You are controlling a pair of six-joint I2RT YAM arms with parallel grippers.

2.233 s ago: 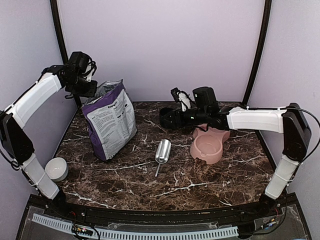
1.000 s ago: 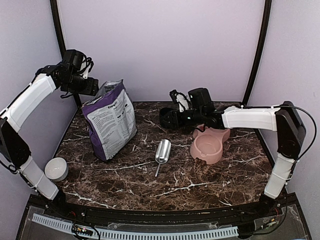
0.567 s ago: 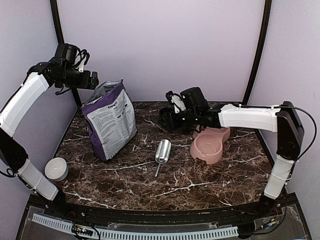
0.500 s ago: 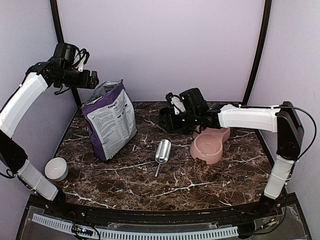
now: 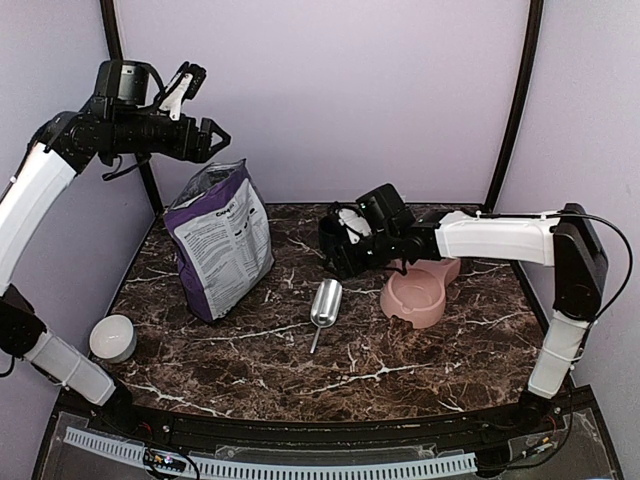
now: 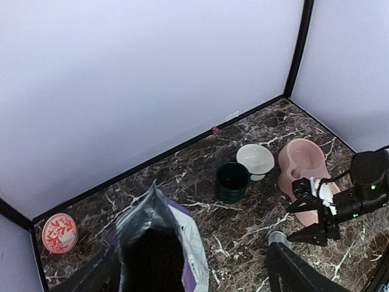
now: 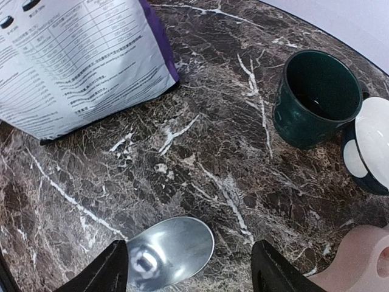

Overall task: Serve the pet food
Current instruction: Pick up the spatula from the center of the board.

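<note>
Step in hand: the scoop is being approached; serving is judged not yet begun.
Left claw [image 5: 208,138]: spread wide, with nothing in it; it is held high above the open mouth of the pet food bag [image 6: 159,246].
Right claw [image 7: 187,255]: spread, with nothing pinched; it is hung low over the bowl end of the metal scoop [image 7: 170,249], and no contact can be made out.
Scoop: laid flat on the surface [image 5: 400,360], between the bag and the pink double bowl [image 5: 418,292], apart from both.
Pet food: not seen anywhere; only darkness is shown inside the bag, where the kibble is judged to be. None is seen in the pink double bowl.
Bag: stood upright at the left, with its top open.
Next move: the right claw is to be lowered and closed on the scoop. Its thin handle lies flat, so a low, square grip is called for. The bag will likely need steadying by the left claw.
Nearby: a green mug [image 7: 316,106] is stood beyond the scoop.
</note>
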